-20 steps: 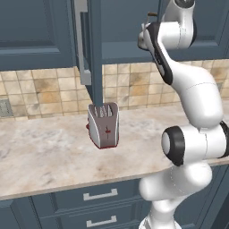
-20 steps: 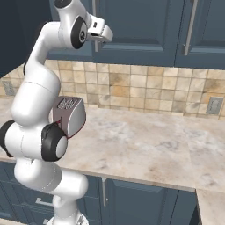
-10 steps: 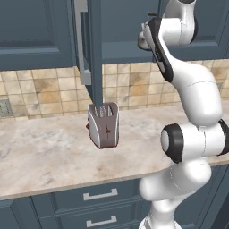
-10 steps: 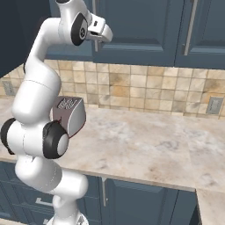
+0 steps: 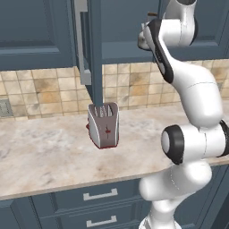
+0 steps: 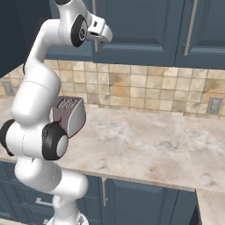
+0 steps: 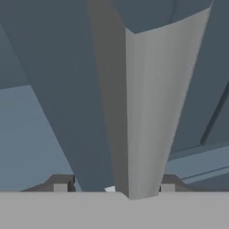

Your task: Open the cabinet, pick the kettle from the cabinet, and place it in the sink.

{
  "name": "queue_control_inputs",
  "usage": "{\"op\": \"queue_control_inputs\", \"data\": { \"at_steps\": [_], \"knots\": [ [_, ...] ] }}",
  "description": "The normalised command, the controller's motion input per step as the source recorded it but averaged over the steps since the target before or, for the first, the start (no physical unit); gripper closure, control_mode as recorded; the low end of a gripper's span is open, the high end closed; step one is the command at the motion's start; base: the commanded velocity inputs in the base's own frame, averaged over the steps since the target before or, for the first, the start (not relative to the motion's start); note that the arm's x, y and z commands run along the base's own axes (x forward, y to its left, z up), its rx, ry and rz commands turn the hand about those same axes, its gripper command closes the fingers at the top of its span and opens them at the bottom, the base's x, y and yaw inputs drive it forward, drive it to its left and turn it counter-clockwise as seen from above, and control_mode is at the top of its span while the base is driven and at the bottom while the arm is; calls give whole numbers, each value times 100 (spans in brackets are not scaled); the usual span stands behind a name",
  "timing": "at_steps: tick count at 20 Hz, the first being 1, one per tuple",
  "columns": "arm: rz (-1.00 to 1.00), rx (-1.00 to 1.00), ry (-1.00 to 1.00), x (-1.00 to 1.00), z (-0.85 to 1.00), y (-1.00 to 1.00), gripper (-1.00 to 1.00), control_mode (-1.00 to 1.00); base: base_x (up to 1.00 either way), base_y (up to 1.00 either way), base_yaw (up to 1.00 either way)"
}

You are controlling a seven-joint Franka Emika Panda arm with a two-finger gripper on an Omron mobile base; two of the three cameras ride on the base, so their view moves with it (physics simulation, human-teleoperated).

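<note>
The dark blue-grey cabinet [image 5: 40, 31] hangs above the toaster [image 5: 103, 125]; one door [image 5: 95, 49] stands swung out edge-on over the toaster, its silver bar handle [image 5: 81, 40] vertical.

no readable text, labels or nos. anywhere, toaster [image 5: 103, 125] w/ red marks only, not legible

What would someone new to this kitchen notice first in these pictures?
The white arm stretches up from the lower right of the left base view to the dark blue-grey wall cabinet. In the hand view a silver bar handle stands between the gripper's fingertips. Below, a silver toaster with red marks sits on the marble counter, under a cabinet door swung open.
</note>
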Motion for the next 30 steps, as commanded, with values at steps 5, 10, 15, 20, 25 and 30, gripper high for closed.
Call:
{"op": "queue_control_inputs", "data": {
  "at_steps": [5, 10, 15, 20, 25, 30],
  "knots": [
    [2, 0, -4, -14, 0, -12, 100, -100, 0, 0, 0],
    [5, 0, -3, -22, 3, -11, 100, -100, 0, 0, 0],
    [10, 0, -8, -35, 8, -9, 100, -100, 0, 0, 0],
    [12, 0, -12, -42, 10, -16, 100, -100, 0, 0, 0],
    [12, 0, -9, -44, 9, -16, 100, -100, 0, 0, 0],
    [10, 0, -3, -47, 14, -22, 100, -100, 0, 0, 0]
  ]
}}
